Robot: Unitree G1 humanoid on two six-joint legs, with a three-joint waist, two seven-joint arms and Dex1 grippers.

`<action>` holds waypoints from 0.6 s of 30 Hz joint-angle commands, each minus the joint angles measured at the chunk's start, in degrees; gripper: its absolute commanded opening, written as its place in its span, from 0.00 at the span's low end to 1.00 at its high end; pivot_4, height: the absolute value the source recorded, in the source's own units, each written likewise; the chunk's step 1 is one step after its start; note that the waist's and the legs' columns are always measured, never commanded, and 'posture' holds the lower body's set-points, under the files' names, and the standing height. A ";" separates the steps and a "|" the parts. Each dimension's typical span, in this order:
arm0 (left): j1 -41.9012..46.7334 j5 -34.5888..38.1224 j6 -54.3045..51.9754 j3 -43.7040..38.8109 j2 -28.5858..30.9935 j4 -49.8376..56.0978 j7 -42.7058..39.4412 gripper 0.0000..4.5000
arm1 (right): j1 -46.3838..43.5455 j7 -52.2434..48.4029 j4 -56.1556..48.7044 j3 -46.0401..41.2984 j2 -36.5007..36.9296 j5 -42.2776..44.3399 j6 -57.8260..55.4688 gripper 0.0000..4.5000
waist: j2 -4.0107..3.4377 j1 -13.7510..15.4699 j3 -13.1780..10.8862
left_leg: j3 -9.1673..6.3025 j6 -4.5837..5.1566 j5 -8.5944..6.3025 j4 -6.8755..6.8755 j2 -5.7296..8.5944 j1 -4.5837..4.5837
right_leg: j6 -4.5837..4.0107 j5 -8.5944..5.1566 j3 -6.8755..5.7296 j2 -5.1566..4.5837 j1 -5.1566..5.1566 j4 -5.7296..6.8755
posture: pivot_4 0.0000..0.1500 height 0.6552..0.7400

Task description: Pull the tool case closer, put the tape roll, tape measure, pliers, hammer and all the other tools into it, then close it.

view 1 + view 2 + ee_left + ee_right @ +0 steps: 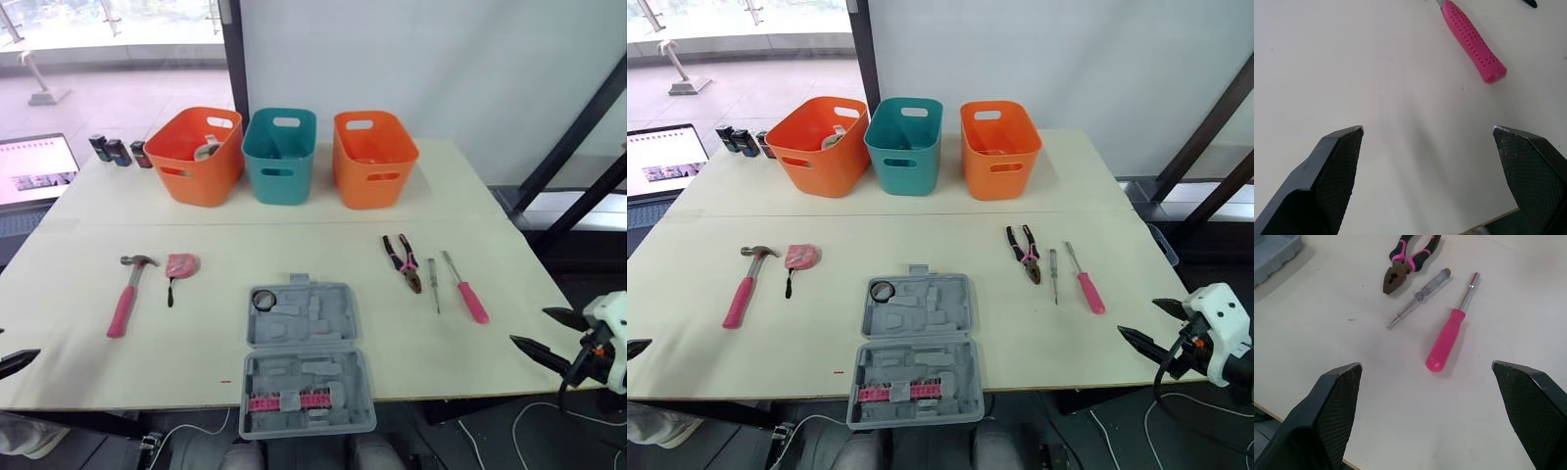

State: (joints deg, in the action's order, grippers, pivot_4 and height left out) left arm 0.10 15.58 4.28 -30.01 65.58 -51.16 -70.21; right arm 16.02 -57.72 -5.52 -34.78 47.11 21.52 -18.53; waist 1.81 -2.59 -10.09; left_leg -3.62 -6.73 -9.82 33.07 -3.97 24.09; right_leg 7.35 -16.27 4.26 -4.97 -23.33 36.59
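A table top (323, 211) is being viewed from above, with an open grey tool case (306, 357) lying at its near edge, the case's near half overhanging slightly.

The case is judged to be close enough already, so loading is being taken as the step in hand. The left gripper (1427, 132) is being held with jaws spread wide and empty, left of the case, near the pink handle of the hammer (125, 294). The right gripper (1427, 367) is being held equally wide and empty, right of the case, near the pink-handled screwdriver (466, 290). Each handle is best being straddled across its middle, squarely, before the jaws are closed, and each tool is best being lowered into its matching moulded recess so the lid can be shut flat.

The tape measure (180, 264) is lying left of the case, the pliers (403, 260) and a slim screwdriver (432, 284) right of it.

Inside the case, a pink bit strip (289, 400) is sitting in the near half; the tape roll (264, 300) appears to be resting in the far half's left corner. Well beyond the case, a left orange basket (196, 155) is holding something greyish; the contents of the teal basket (279, 155) and the right orange basket (372, 157) cannot be told.
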 commanded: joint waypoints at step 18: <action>5.59 2.35 -19.21 6.71 -40.66 46.74 46.18 0.98 | -25.92 9.76 -22.17 29.03 -8.36 11.63 -15.75 1.00 | 0.10 1.81 0.07 | -0.20 0.05 0.04 0.26 0.01 0.01 | 0.22 0.14 0.07 0.21 0.27 0.02 | 1.00 1.00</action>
State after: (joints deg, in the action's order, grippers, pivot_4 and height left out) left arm 4.61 20.23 -15.90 -24.69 25.45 -4.28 -28.15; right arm -8.12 -47.67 -27.26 -7.98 39.07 33.81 -35.22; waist 1.90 -0.77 -10.02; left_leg -3.84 -6.68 -9.78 33.37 -3.96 24.10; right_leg 7.60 -16.11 4.32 -4.74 -23.05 36.63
